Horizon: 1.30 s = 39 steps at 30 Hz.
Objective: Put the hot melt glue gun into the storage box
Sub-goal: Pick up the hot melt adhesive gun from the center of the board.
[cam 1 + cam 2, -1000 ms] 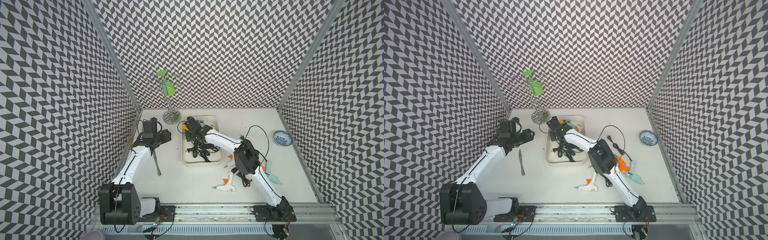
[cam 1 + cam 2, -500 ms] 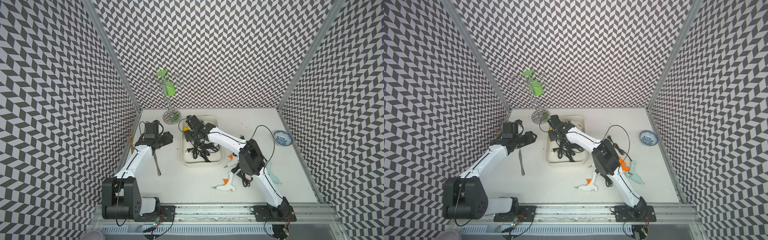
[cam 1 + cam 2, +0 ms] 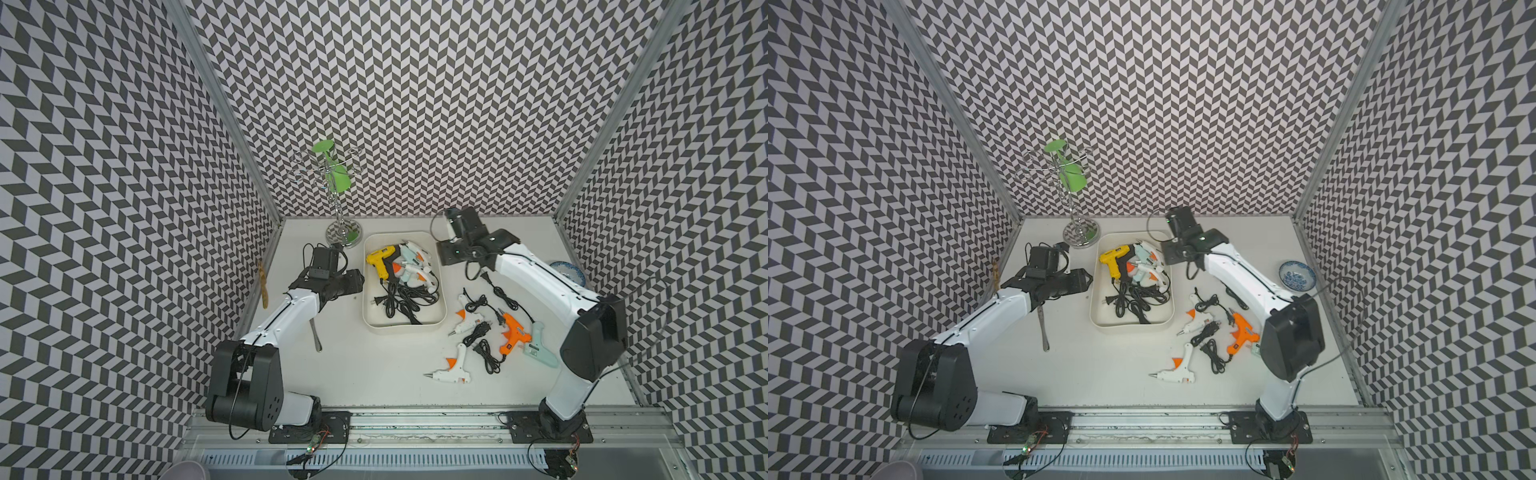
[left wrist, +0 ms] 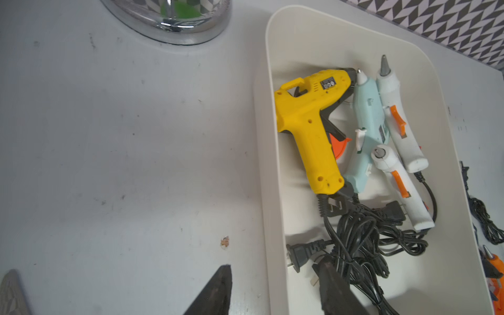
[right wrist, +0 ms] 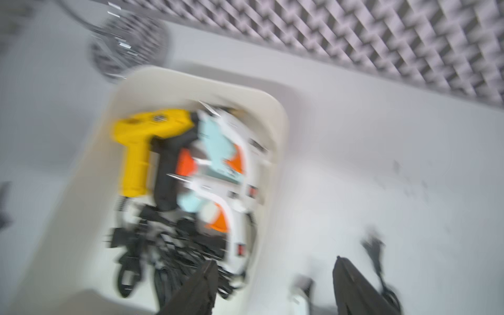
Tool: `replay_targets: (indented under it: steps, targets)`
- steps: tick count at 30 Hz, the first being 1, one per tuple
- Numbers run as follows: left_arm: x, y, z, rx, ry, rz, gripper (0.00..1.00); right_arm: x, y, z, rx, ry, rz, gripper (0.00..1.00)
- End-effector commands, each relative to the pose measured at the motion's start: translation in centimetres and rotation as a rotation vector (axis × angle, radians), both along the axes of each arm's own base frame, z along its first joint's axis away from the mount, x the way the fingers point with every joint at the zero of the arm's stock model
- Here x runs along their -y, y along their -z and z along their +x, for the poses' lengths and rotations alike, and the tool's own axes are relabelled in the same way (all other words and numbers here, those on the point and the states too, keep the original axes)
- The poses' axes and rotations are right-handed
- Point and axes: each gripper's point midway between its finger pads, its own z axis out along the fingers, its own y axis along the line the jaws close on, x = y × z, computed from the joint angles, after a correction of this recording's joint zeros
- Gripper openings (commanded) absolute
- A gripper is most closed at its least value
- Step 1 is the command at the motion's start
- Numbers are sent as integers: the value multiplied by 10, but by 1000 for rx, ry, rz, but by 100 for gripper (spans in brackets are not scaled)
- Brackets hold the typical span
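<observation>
Left gripper [image 3: 353, 282] and right gripper [image 3: 446, 253] flank the storage box [image 3: 405, 330], both spread and empty.
In both top views, a yellow glue gun [image 3: 379, 259] and paler ones lie inside the box among black cords [image 3: 403, 301]. An orange glue gun [image 3: 513, 336] and three others lie on the table [image 3: 374, 374] off the box's right-arm side. Left wrist view: fingertips [image 4: 218, 286] apart, with the box's wall between them. Right wrist view, blurred: fingers [image 5: 351, 286] wide apart beside the box, gripping nothing.

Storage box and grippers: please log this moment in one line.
storage box: several glue guns inside | left gripper: open, empty | right gripper: open, empty | table: four more guns
</observation>
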Motion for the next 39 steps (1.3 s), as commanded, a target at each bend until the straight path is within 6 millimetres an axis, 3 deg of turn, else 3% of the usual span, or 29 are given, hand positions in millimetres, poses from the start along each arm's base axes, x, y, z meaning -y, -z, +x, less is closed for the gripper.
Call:
replay_targets:
  steps: [1, 4, 8, 11, 16, 20, 24, 31, 39]
  targets:
    - [5, -22, 15, 79, 19, 39, 56, 50, 36, -34, -132, 107, -8, 70]
    - [15, -29, 18, 94, 47, 51, 56, 80, 61, -56, -211, 217, 47, 70]
    - [28, -35, 19, 108, 84, 57, 56, 92, 80, -89, -258, 339, 123, 70]
    - [35, -33, 17, 109, 104, 49, 56, 96, 86, -110, -263, 424, 186, 69]
    - [42, -28, 15, 101, 129, 30, 56, 116, 79, -137, -206, 568, 237, 65]
    - [48, -21, 13, 80, 147, 7, 56, 123, 94, -162, -223, 653, 280, 64]
    - [52, -19, 12, 70, 159, -10, 56, 115, 120, -179, -293, 671, 333, 63]
    - [54, -18, 9, 76, 172, -22, 56, 119, 144, -198, -337, 708, 282, 61]
    - [53, -17, 8, 71, 175, -16, 56, 121, 169, -201, -354, 722, 263, 59]
